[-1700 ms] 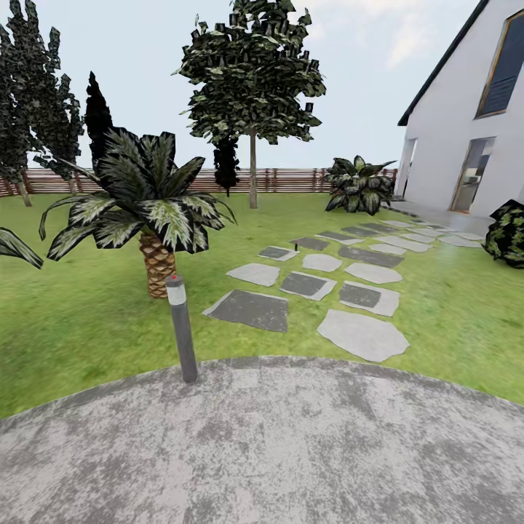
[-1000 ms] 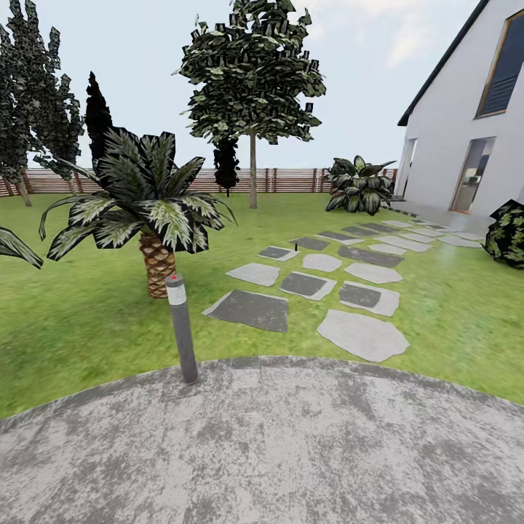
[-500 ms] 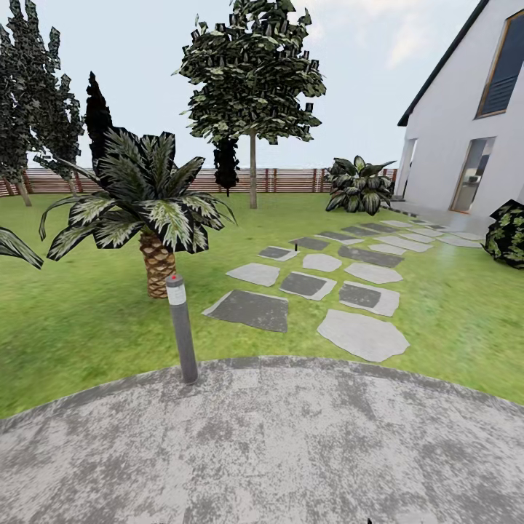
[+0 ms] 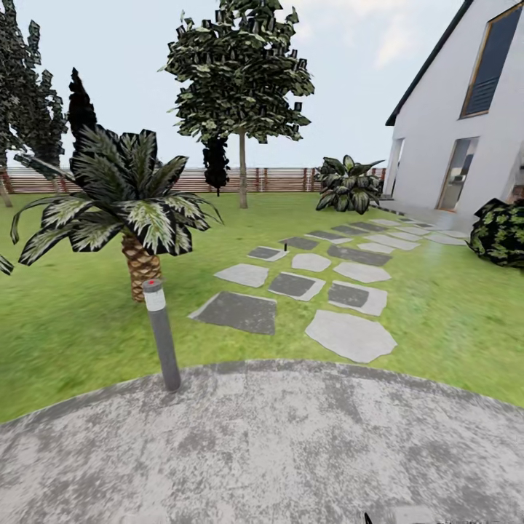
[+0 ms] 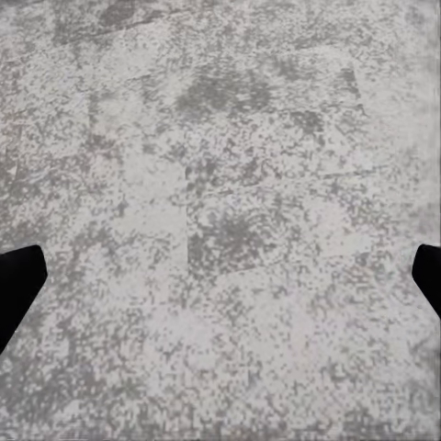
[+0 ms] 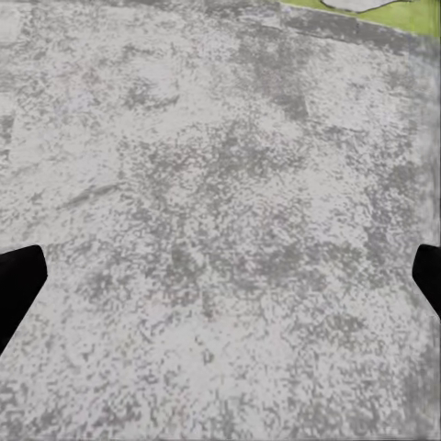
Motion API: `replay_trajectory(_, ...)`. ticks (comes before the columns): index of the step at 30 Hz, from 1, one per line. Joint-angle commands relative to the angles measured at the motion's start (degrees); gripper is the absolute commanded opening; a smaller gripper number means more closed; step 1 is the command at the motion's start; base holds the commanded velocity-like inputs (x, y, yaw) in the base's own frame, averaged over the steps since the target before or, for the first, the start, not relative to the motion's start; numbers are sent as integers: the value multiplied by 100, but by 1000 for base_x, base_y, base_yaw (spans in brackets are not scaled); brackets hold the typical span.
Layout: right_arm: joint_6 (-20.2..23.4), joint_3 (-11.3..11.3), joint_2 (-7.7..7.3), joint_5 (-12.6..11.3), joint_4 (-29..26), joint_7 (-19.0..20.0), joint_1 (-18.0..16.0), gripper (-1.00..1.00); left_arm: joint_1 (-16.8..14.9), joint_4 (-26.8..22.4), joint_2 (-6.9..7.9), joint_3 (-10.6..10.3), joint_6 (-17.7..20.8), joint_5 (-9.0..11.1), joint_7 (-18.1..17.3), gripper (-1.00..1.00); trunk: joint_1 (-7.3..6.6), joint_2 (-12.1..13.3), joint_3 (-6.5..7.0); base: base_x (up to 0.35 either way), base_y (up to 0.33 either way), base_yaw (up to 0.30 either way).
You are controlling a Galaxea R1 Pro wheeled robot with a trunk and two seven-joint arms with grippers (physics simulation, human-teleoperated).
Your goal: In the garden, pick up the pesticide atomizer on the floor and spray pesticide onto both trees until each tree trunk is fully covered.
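Observation:
A tall tree [image 4: 236,65] with a blocky dark green crown rises from the lawn [image 4: 73,320] near the back fence, on a thin, straight, bare trunk [image 4: 242,178]. A second such tree [image 4: 29,109] is cut off by the head view's left edge. A tiny dark upright object [image 4: 284,247] stands among the paving stones, too small to identify. My left gripper [image 5: 220,285] hangs open over grey pavement, its black fingertips [image 5: 18,280] far apart. My right gripper [image 6: 220,285] is open likewise over pavement, with nothing between its fingertips [image 6: 18,280].
I stand on a round grey paved area [image 4: 262,444]. A grey bollard lamp [image 4: 161,335] stands at its edge, with a short palm [image 4: 135,211] behind. Paving stones [image 4: 349,335] lead to the white house [image 4: 466,131]. Bushes [image 4: 502,233] grow on the right, a slatted fence [image 4: 276,180] behind.
The whole head picture has shifted a little to the left, so the camera has moved. Nothing in the garden has moved.

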Motion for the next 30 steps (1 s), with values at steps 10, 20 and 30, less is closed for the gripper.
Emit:
replay_trajectory(10,-25,-16,0,-1,164,-9,-5,100,-2,-17,3,2,-26,13,8,100,1,-3,-44,89,-153,-267)
replay_trajectory(20,-27,-17,-1,-1,196,-31,-5,100,-2,-41,10,8,-28,24,8,100,45,-83,-127,2,-4,-271)
replay_trajectory(30,-27,-5,-1,3,192,-32,-5,100,-2,-33,19,9,-31,14,8,100,265,-484,-326,0,0,-84)
